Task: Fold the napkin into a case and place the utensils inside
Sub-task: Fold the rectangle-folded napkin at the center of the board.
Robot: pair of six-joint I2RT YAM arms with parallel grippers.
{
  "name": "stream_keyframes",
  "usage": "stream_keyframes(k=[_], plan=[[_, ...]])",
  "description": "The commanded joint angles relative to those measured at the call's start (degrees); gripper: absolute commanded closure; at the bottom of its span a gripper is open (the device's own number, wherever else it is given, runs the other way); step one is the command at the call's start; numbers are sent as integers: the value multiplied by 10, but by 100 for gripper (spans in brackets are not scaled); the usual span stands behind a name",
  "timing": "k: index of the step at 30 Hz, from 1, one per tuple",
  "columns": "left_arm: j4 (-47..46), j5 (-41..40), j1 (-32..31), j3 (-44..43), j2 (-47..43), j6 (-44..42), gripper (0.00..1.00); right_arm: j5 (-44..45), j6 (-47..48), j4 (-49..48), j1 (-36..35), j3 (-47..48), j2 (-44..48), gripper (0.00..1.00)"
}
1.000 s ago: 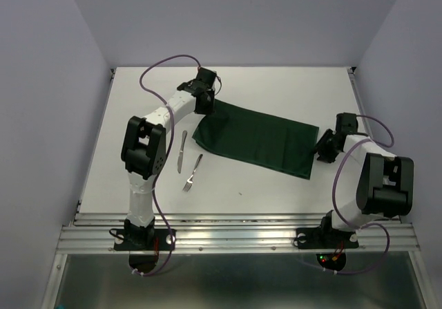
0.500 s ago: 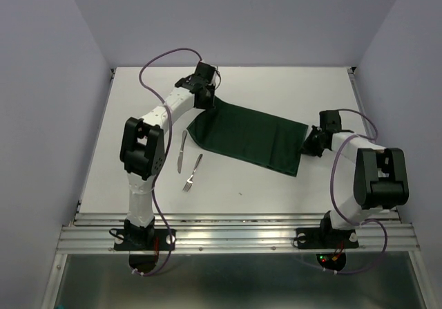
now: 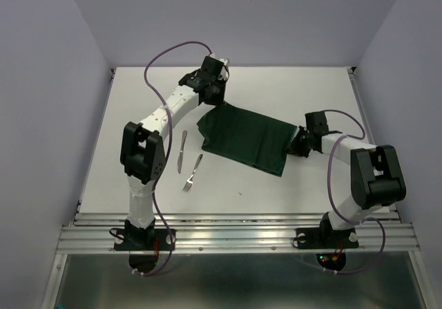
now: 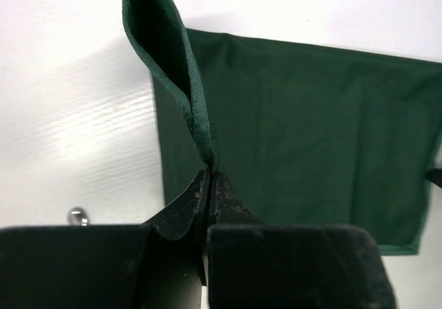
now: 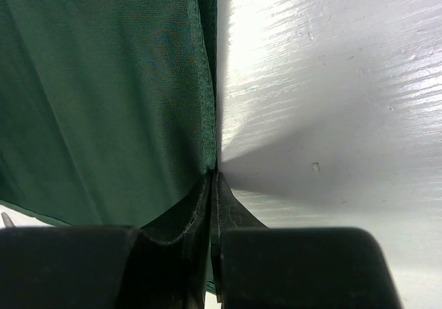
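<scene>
- The napkin [image 3: 245,139], in the top external view, lies as a dark green slanted band near the middle of the white desk [image 3: 290,88], running from far left to near right.
- In the same view the left tool [image 3: 218,103] is at the cloth's far left corner and the right tool [image 3: 295,146] is at its right end. The knife [image 3: 181,150] and fork [image 3: 193,173] lie side by side on the desk, left of the cloth and apart from it.
- In the left wrist view the left tool [image 4: 209,181] is pinched together on a hem of the napkin [image 4: 297,122]. That corner rises from the tips as a folded flap, while the rest spreads flat on the desk [image 4: 69,115].
- In the right wrist view the right tool [image 5: 212,179] is clamped on the hemmed edge of the napkin [image 5: 103,95]. Cloth fills the left half, with bare desk [image 5: 331,81] on the right.
</scene>
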State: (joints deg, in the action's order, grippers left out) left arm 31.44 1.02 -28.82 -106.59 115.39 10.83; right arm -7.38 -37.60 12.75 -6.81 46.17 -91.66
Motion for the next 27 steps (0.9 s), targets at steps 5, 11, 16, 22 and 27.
stream_keyframes(k=[5, 11, 16, 22, 27], plan=[[-1, 51, -65, -27, -14, 71, 100, 18, -15, 3, -15, -4, -15, 94], [-11, 53, -103, -32, 4, 109, 100, 18, -17, -2, -15, -6, -17, 94], [-20, 55, -120, -49, 25, 133, 100, 19, -18, -6, -15, -11, -19, 94], [-24, 60, -134, -62, 60, 154, 100, 19, -17, -9, -15, -13, -23, 94], [-35, 78, -141, -63, 91, 176, 100, 15, -16, -14, -15, -13, -29, 94]])
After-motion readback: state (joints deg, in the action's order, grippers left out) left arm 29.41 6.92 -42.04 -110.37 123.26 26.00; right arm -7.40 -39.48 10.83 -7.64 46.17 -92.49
